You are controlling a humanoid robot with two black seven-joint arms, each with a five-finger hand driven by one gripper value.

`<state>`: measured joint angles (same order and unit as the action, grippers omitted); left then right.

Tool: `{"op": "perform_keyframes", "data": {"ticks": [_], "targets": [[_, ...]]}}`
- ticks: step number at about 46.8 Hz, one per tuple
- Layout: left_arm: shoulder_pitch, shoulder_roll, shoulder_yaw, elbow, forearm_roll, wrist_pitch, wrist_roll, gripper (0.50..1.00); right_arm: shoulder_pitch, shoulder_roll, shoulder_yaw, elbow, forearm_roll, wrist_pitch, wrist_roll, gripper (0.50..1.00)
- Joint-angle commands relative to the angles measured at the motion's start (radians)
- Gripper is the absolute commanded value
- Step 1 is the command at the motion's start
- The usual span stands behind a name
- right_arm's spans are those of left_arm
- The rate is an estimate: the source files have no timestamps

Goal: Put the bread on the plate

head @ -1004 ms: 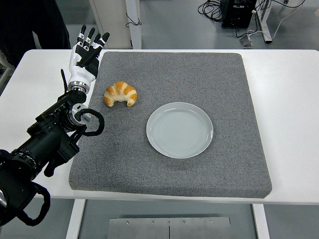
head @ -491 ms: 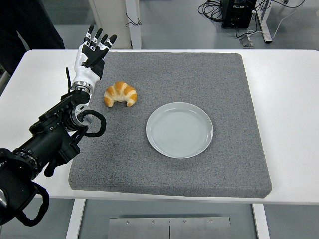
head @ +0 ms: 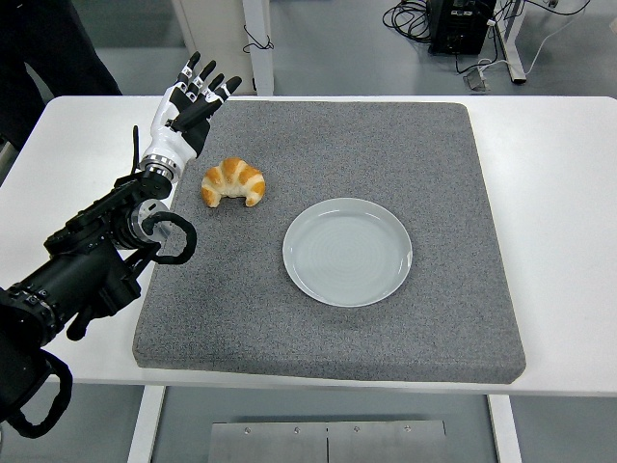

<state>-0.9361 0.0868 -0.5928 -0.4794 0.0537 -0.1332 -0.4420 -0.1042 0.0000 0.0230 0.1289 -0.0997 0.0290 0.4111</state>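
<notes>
The croissant [head: 233, 181] lies on the grey mat [head: 328, 231], toward its far left part, curved with its tips pointing at the near edge. The plate [head: 348, 252] sits on the same mat near the middle, empty, a little apart from the bread to its right and nearer. The left hand [head: 185, 116] is raised over the mat's far left corner, just beyond and to the left of the croissant, not touching it. Its fingers [head: 204, 79] are spread and straight, pointing up and away, grasping nothing. The black left arm [head: 87, 270] runs in from the lower left over the white desk [head: 559, 193]. A person in dark clothes [head: 39, 48] stands at the far left corner.
</notes>
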Motion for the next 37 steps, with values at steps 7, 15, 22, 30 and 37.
{"op": "perform_keyframes", "data": {"ticks": [7, 15, 22, 30, 37], "targets": [[-0.026, 0.062, 0.087, -0.057, 0.026, 0.018, 0.029, 0.969, 0.0, 0.0, 0.0, 0.0, 0.0, 0.0, 0.0, 1.0], [-0.044, 0.126, 0.107, -0.1, 0.116, 0.021, 0.078, 0.968, 0.0, 0.0, 0.0, 0.0, 0.0, 0.0, 0.0, 1.0], [-0.053, 0.215, 0.117, -0.221, 0.248, 0.03, 0.123, 0.968, 0.0, 0.0, 0.0, 0.0, 0.0, 0.0, 0.0, 1.0], [-0.05, 0.312, 0.126, -0.353, 0.385, 0.055, 0.163, 0.968, 0.0, 0.0, 0.0, 0.0, 0.0, 0.0, 0.0, 1.0], [-0.055, 0.343, 0.128, -0.361, 0.485, 0.055, 0.207, 0.966, 0.0, 0.0, 0.0, 0.0, 0.0, 0.0, 0.0, 1.0]]}}
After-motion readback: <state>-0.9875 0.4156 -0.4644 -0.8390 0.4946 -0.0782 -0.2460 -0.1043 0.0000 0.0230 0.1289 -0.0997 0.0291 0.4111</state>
